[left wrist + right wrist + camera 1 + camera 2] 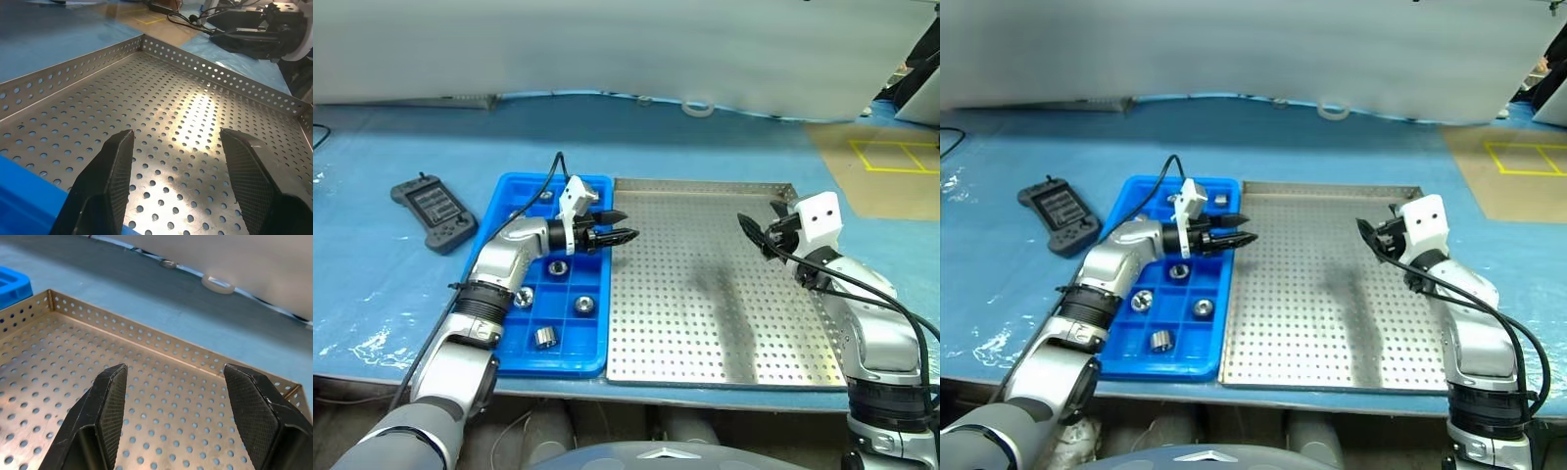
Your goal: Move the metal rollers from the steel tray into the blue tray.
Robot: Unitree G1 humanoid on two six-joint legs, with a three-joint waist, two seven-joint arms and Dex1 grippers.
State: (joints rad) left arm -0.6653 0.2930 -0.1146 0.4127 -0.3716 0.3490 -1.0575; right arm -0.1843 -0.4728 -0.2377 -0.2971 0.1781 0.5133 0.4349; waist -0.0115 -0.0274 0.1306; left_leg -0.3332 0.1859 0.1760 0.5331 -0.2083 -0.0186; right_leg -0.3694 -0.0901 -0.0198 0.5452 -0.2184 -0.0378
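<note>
Steel tray (705, 294) looks bare; rollers (544, 338) sit in blue tray (509, 362) cells beside it, so task seems done. Left claw (625, 235) over tray seam, right claw (751, 232) over steel tray's far side, both apart, empty

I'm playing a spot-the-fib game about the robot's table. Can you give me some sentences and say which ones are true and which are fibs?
1. The steel tray still has lots of rollers on it. False: its dotted floor is bare.
2. Metal rollers sit in the squares of the blue tray. True.
3. The left gripper is squeezing a roller. False: its fingers stand apart with nothing between them.
4. A black controller lies on the blue cloth beside the blue tray. True.
5. The right gripper is inside the blue tray. False: it is over the steel tray's far right part, open and empty.
</note>
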